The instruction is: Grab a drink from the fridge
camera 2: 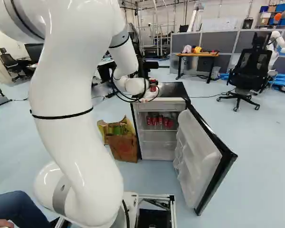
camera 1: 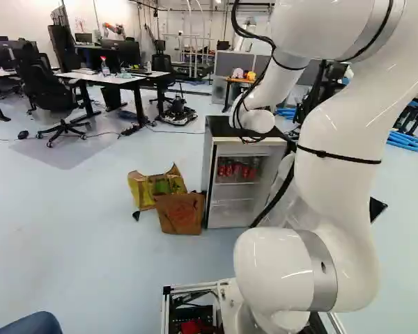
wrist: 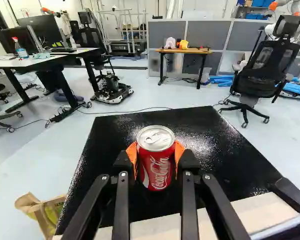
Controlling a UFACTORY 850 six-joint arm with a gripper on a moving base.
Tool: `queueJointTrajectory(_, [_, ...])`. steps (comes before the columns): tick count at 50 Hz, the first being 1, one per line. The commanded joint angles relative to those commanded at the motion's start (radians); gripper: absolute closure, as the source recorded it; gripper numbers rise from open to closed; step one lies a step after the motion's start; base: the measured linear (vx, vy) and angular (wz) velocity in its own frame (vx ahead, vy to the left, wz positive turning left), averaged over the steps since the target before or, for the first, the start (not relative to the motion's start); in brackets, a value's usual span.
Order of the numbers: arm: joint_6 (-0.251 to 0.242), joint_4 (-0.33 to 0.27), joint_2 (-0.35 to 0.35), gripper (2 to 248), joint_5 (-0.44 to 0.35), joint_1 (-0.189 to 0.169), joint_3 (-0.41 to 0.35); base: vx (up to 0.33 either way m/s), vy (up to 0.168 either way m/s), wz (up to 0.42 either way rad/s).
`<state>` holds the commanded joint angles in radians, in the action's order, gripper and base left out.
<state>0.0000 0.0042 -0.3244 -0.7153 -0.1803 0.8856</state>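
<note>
White door (camera 2: 194, 147) open, near right; give it room. Brown bag (camera 2: 122, 147) left of fridge (camera 2: 156, 151), spare cans (camera 2: 160, 121) inside. Tool (wrist: 155, 156) pinching red can (wrist: 157, 175) from both sides, can upright over fridge top (wrist: 197, 120); contact below, can't tell. Likely carry or set-down: steady squeeze, keep level, release only once supported. Far: wooden desk (camera 2: 199, 54).

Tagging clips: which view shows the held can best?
The wrist view: the red can is large, lid and front visible, in the pincer. The right base view shows it small; the left, not at all.
</note>
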Motion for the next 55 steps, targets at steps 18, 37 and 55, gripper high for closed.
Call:
queueJointTrajectory(18, [0.0,0.0,-0.082,157,0.0,0.007,0.084,0.0,0.0,0.0])
queueJointTrajectory(37, [0.0,0.0,-0.172,157,0.0,0.013,0.165,0.0,0.0,0.0])
queueJointTrajectory(55, [0.0,0.0,-0.202,157,0.0,0.016,0.205,0.0,0.0,0.0])
